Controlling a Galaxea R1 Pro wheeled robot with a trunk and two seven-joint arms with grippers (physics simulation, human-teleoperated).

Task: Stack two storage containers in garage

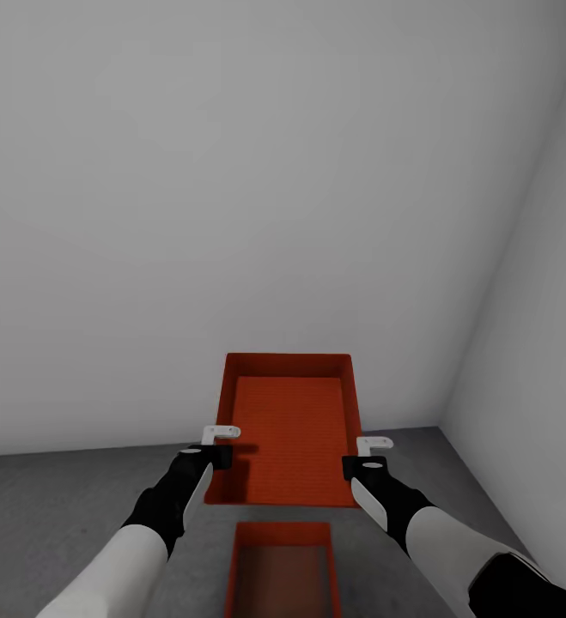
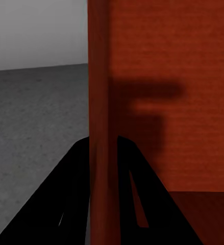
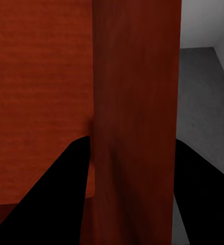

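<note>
With the second storage container [image 1: 284,571] low on the concrete floor [image 1: 51,515], the left gripper [image 1: 216,446] and right gripper [image 1: 364,455] each pinch a side wall of the raised container [image 1: 291,421], which next needs lowering squarely onto it.

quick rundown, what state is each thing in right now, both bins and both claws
upper storage container: no lid, empty, held by its two side walls above the floor
lower storage container: no lid, empty, sitting below and nearer the robot, not held
left claw: shut on the upper container's left wall
right claw: shut on its right wall
</note>
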